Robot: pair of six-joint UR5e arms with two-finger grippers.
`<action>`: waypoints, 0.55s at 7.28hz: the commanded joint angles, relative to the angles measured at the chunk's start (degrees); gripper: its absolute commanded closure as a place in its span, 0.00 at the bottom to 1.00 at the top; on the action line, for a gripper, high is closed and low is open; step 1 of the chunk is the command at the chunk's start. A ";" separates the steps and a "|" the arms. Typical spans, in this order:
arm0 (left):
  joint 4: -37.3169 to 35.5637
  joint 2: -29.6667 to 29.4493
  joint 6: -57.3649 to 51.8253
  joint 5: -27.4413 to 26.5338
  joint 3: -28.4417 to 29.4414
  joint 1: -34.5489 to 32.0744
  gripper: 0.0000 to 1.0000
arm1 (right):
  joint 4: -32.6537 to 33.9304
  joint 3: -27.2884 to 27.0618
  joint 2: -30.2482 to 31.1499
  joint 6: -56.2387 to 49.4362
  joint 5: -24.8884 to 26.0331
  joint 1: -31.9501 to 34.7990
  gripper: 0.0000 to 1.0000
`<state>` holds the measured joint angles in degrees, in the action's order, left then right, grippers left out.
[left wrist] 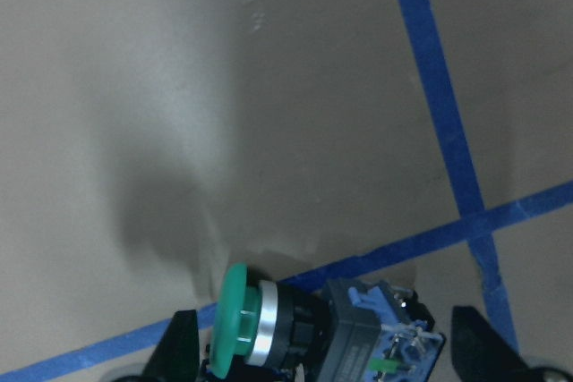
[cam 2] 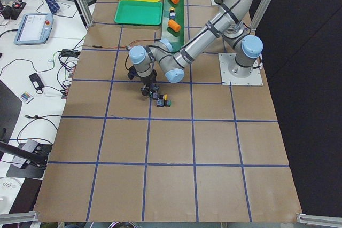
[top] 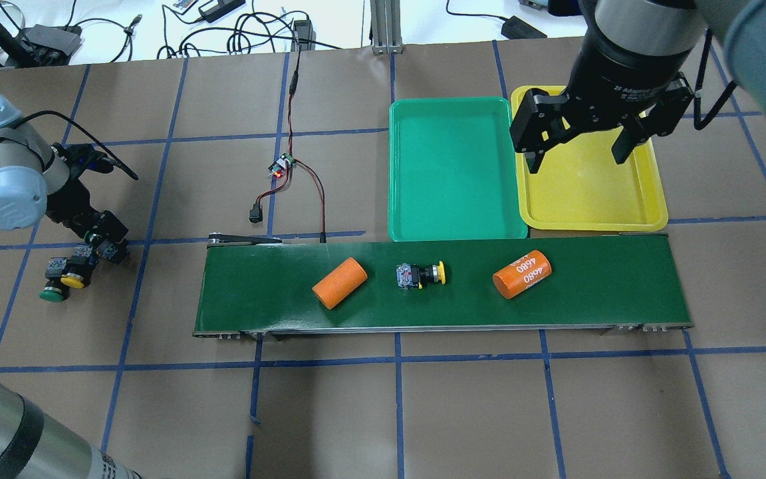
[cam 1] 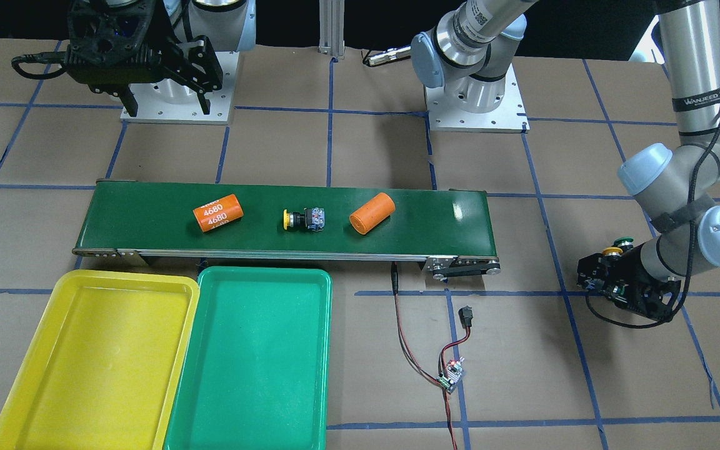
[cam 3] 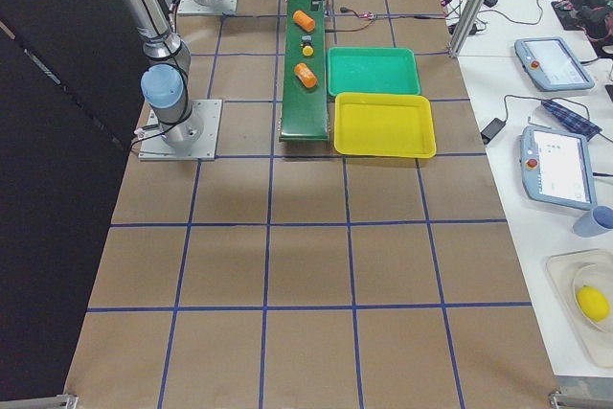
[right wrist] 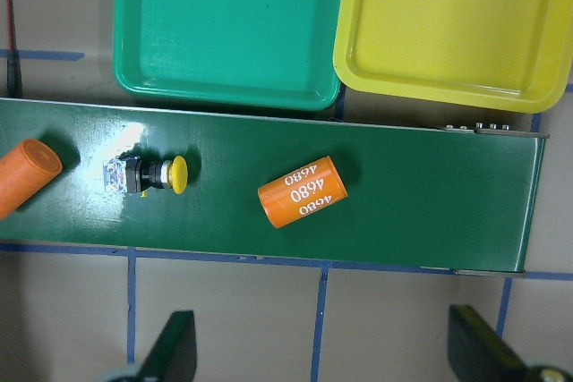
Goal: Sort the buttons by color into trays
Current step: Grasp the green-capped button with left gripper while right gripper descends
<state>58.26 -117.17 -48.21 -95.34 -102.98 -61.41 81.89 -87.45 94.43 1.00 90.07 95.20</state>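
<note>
Green button near released left jaws, right jaws released, cylinders flanking yellow button

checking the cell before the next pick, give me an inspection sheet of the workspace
surface: brown paper table with blue tape grid
job's things: yellow button on conveyor belt; green button at left gripper; second yellow button beside it on the table; yellow tray and green tray empty
clutter: orange cylinder marked 4680 and plain orange cylinder on belt
grippers: left gripper open, astride green button; right gripper open, empty, raised
cables: red-black wires to small circuit board on table
surroundings: teach pendants on side desk
</note>
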 commanded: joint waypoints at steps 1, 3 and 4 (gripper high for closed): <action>-0.34 0.62 -0.13 -0.29 -3.27 0.06 0.00 | -0.33 -3.50 2.86 -0.38 -0.16 0.51 0.00; -0.51 1.59 0.22 0.15 -3.28 0.06 0.16 | -0.06 -4.93 3.40 -5.19 -0.24 0.69 0.00; -0.43 2.29 0.49 0.33 -2.76 0.06 0.72 | -0.15 -5.19 3.40 -8.00 -0.16 0.69 0.00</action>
<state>57.84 -115.62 -48.04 -95.28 -106.04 -61.32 81.81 -92.12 97.66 -3.59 89.85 95.84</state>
